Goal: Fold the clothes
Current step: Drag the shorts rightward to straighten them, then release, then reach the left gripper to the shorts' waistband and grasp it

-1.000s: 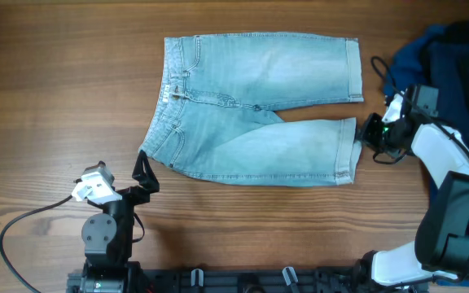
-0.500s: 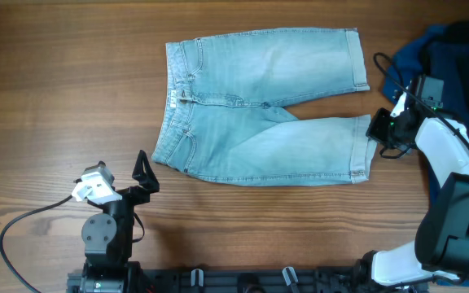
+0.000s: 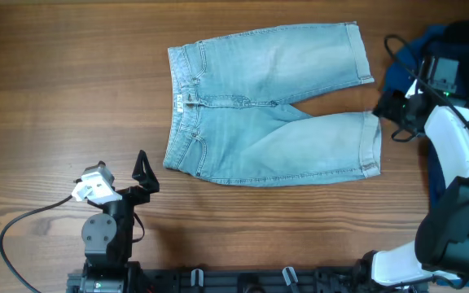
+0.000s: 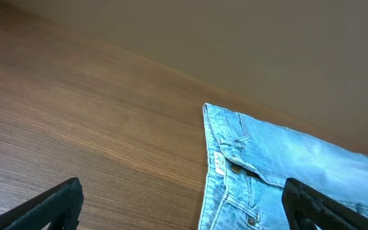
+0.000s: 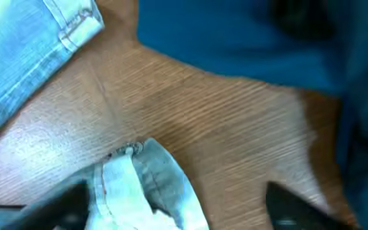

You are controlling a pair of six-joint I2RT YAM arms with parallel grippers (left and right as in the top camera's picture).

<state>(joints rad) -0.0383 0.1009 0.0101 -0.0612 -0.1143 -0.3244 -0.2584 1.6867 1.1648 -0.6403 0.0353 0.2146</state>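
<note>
A pair of light blue denim shorts (image 3: 267,106) lies flat on the wooden table, waistband to the left and both legs pointing right. My right gripper (image 3: 387,114) sits at the hem of the nearer leg, jaws open. In the right wrist view that hem (image 5: 145,185) stands bunched up between the spread fingers of the gripper (image 5: 177,204), and the other leg's hem (image 5: 62,32) shows at the upper left. My left gripper (image 3: 143,179) stands open below the waistband, apart from the shorts (image 4: 280,172), and holds nothing (image 4: 184,201).
A heap of dark blue clothes (image 3: 454,49) lies at the right edge, close behind my right gripper, and fills the top of the right wrist view (image 5: 248,45). A black cable (image 3: 23,228) loops at the lower left.
The shorts slid right and turned slightly, pulled by the lower leg's hem. My right gripper then opened, let the hem go and moved up and right. The left arm stayed still.
</note>
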